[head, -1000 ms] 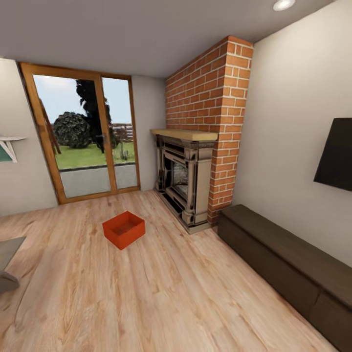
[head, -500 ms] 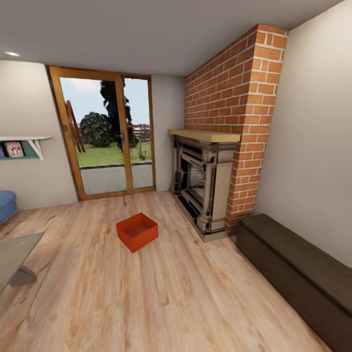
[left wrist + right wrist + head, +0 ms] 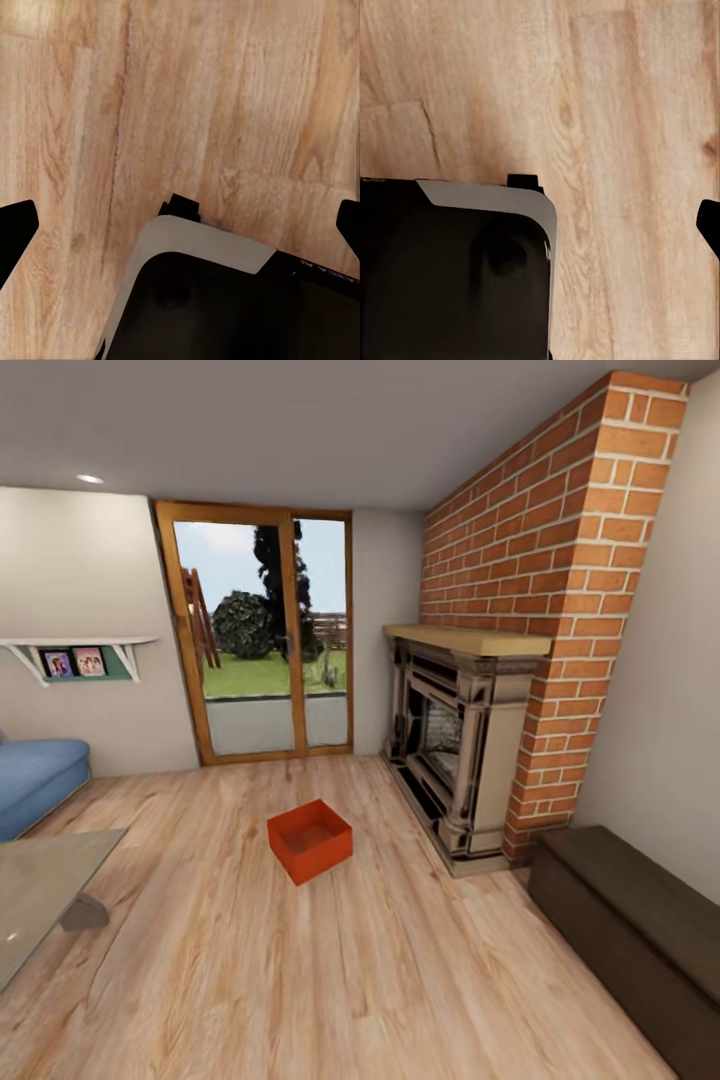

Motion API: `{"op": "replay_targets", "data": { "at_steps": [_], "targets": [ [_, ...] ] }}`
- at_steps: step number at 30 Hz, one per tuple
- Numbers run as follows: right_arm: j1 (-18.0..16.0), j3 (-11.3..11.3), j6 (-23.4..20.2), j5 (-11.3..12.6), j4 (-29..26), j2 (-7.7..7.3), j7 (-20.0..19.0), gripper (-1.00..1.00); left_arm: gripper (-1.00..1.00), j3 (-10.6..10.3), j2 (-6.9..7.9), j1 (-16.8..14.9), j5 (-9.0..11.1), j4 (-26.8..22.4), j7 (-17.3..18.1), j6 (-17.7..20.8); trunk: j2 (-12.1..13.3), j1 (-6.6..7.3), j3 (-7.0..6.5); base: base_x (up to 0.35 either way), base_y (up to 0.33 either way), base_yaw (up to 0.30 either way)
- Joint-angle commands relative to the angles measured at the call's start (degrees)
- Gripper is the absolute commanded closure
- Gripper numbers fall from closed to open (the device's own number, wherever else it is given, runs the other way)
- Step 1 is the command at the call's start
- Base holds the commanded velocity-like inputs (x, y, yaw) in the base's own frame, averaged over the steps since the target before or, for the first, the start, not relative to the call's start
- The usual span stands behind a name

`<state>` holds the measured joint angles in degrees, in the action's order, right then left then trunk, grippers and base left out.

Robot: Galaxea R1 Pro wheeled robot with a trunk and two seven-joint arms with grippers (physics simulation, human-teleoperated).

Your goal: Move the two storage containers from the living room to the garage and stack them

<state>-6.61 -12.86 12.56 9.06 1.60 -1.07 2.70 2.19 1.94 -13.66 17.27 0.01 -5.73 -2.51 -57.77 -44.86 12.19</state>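
Observation:
One orange-red storage container [image 3: 310, 840] sits open-topped and empty on the light wood plank floor [image 3: 300, 980] of the living room, between the glass doors and the fireplace, some way ahead of me. The garage is out of view. In the left wrist view my left gripper [image 3: 180, 225] hangs open over the planks, with a black fingertip [image 3: 15, 232] at either side edge and nothing between them. In the right wrist view one black fingertip [image 3: 710, 225] of my right gripper [image 3: 540, 225] shows at the edge, spread wide over bare planks.
An ornate fireplace [image 3: 460, 750] with a brick column [image 3: 560, 610] stands to the right, with a dark low bench [image 3: 640, 930] nearer along that wall. A blue sofa [image 3: 35, 780] and a glass table [image 3: 40, 890] are on the left. Wood-framed glass doors [image 3: 265, 640] close the far wall. My dark base [image 3: 225, 307] shows under both wrists.
The camera has turned left, so the whole picture has slid right. The sofa and wall shelf came into view and the wall screen left it. The container has not moved on the floor.

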Motion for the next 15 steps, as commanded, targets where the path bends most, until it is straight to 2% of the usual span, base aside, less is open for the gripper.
{"op": "replay_targets", "data": {
  "at_steps": [1, 8, 15],
  "targets": [
    [-0.1, -0.5, 0.3, 0.5, 0.2, 0.02, 0.0, -1.00, -1.00, 0.2, -0.01, -0.1, 0.1, 0.0, -0.1, -0.2, 0.0, -0.04, 0.07, 0.315, -0.098, 0.259],
    [-0.1, -0.3, 0.4, 0.9, 0.2, 0.02, 0.0, -1.00, -1.00, 0.2, -0.01, -0.1, 0.1, 0.1, -0.1, -0.2, 0.0, -0.04, 0.07, 0.315, -0.098, 0.234],
    [-0.1, -0.3, 0.4, 0.9, 0.2, 0.00, -0.1, -1.00, -1.00, 0.2, -0.01, -0.1, 0.1, 0.1, -0.1, -0.1, 0.0, -0.04, 0.07, 0.315, -0.098, 0.030]
  ]
}}
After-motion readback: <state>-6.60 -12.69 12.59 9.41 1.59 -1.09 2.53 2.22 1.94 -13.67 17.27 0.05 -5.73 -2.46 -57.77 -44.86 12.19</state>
